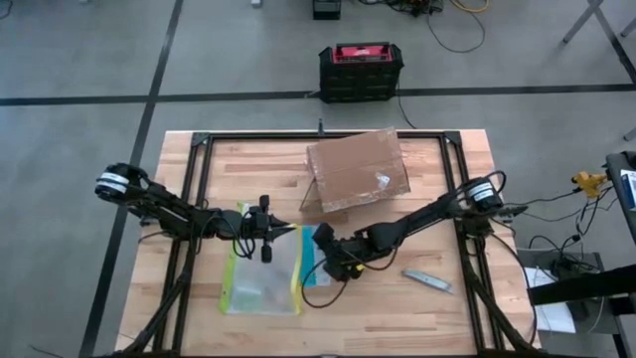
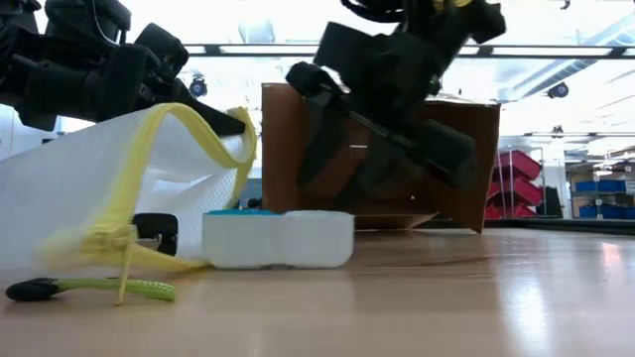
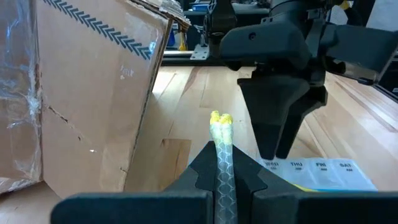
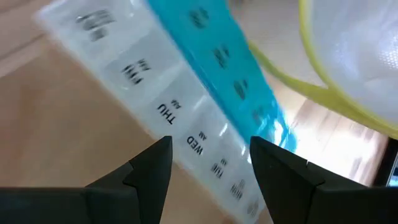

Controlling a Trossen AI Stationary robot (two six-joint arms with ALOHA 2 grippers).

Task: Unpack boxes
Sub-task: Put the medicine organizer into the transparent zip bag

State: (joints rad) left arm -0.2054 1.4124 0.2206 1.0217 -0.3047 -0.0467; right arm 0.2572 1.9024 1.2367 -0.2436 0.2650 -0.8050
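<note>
The brown cardboard box stands on the table's far middle, a flap hanging open. A clear pouch with a yellow-green edge lies near the front. My left gripper is shut on that edge. A white and teal pill organiser lies flat on the table beside the pouch's mouth. My right gripper hangs open just above the organiser, pointing down at a slant, with one finger toward each long side. My left gripper pinches the pouch's yellow-green edge strip between its two fingers. It comes in nearly level from the table's left. That edge is held up off the table, while the pouch's body rests on the wood. Whether my right gripper touches the organiser, I cannot tell.
A small grey flat thing lies on the table toward the right front. A black-and-red case stands on the floor beyond the far edge. Black frame rails run along the table's sides.
</note>
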